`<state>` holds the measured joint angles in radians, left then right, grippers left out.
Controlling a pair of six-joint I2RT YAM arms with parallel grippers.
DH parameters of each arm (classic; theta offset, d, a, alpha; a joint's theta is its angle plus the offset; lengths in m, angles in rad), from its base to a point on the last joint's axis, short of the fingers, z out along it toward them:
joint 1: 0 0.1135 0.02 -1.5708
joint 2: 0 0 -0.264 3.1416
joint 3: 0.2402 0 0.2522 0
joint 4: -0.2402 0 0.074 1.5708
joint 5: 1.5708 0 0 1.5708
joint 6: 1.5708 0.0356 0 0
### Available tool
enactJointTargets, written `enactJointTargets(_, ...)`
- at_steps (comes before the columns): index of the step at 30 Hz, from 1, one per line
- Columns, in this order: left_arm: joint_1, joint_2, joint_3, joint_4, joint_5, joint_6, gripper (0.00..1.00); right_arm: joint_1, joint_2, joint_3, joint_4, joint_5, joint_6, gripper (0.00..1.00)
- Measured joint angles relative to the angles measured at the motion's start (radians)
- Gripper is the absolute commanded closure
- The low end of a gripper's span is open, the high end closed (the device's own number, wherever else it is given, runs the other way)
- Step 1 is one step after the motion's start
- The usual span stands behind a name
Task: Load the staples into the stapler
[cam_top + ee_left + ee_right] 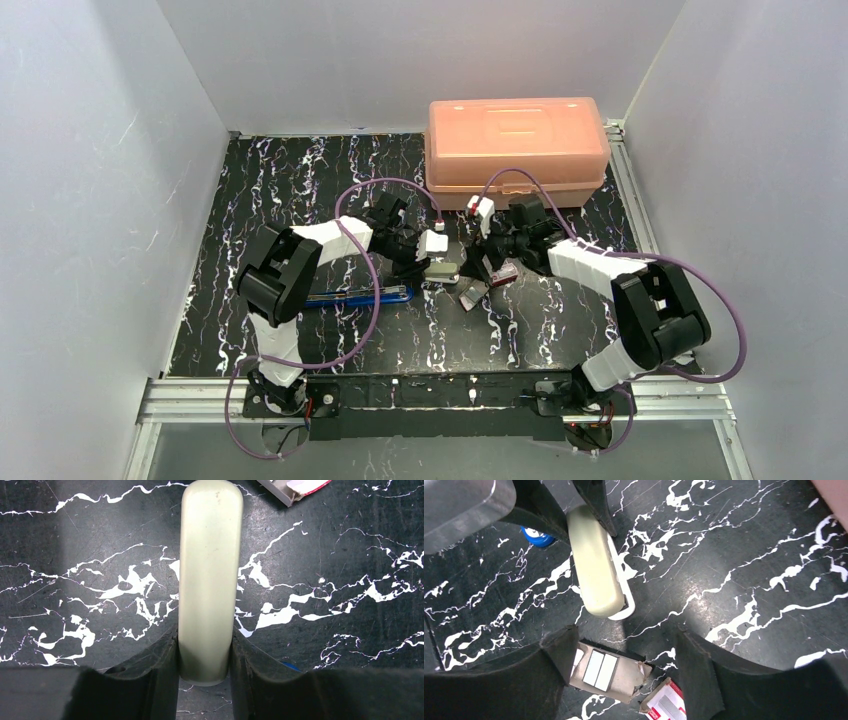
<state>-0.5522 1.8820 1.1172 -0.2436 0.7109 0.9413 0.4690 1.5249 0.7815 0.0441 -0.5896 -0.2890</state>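
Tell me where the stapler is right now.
Mid-table in the top view, the stapler is gripped by the left tool, just left of the staple tray and the red box.

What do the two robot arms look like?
Both the left arm and right arm have chunky black joints linked by white shells. A purple cable loops loosely along each. Each ends in two dark, matte, wedge-shaped fingers.
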Motion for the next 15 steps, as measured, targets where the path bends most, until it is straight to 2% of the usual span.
enactJointTargets(8,-0.002,-0.046,-0.046,0.06,-0.016,-0.058,1.0,-0.056,-0.013,0.066,-0.066,-0.028,0.093,0.02)
enactJointTargets(15,-0.002,-0.156,-0.103,0.162,-0.026,-0.137,1.0,-0.083,-0.013,0.148,-0.112,-0.043,0.214,0.01)
